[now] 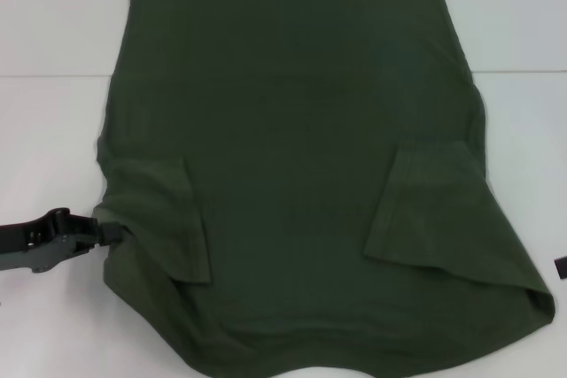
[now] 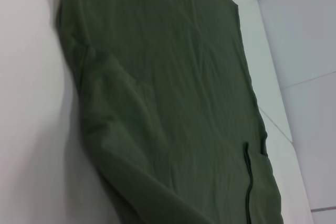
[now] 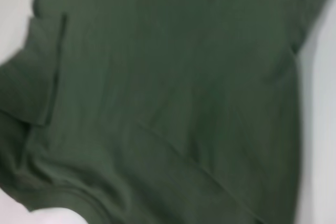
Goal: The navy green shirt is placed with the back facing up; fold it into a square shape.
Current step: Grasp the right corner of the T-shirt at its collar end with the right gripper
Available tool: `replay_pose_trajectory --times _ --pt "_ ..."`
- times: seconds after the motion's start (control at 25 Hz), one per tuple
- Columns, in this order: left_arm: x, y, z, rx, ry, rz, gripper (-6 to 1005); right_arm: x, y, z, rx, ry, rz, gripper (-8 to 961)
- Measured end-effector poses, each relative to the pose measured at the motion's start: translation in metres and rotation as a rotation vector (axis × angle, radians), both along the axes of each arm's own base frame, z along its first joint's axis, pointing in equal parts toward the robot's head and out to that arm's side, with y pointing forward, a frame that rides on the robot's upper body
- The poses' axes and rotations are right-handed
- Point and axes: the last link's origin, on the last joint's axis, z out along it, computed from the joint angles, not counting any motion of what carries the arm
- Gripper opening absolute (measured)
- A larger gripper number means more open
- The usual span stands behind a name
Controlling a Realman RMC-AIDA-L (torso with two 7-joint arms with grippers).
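So the navy green shirt (image 1: 292,174) lies spread on the white counter (image 1: 53,121), plain side up, both sleeves already turned inward onto the body. Its far hem reaches the back of the counter, and the near end, where the shoulders are, looks rumpled and runs off the bottom of the head view. No lettering shows anywhere.

The left gripper (image 1: 106,229) sits low at the shirt's left edge, right by the folded-in left sleeve (image 1: 164,219). Its tip touches the cloth there, but whether the fingers are pinching fabric or just resting beside it can't be told; the tips vanish against the edge. The right gripper (image 1: 560,269) is barely a dark sliver at the right border, close to the shirt, and its fingers can't be made out either.

What could go wrong, at a guess: if the left side grabs only one layer at that bunched edge, the sleeve flap probably flops back out when lifted and the fold goes lopsided. The right near corner (image 1: 532,303) flares wider than the left, so a fold from here likely comes out as a trapezoid, not a square. Soft knit also drags, so a one-sided pull may skew the whole shirt.
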Motion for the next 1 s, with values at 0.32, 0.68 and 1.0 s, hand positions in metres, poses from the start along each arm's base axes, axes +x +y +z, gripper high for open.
replay_pose_trajectory --times 0.32,0.68,1.0 --pt "0.000 0.000 -0.001 0.001 -0.002 0.003 1 0.008 0.003 -0.021 0.006 -0.067 -0.003 764" --pt "0.001 0.000 -0.002 -0.001 -0.006 0.005 1 0.011 0.002 -0.042 0.003 -0.089 0.005 765" --pt "0.000 -0.001 -0.003 -0.002 -0.007 0.007 1 0.010 0.003 -0.051 -0.001 -0.095 0.004 764"
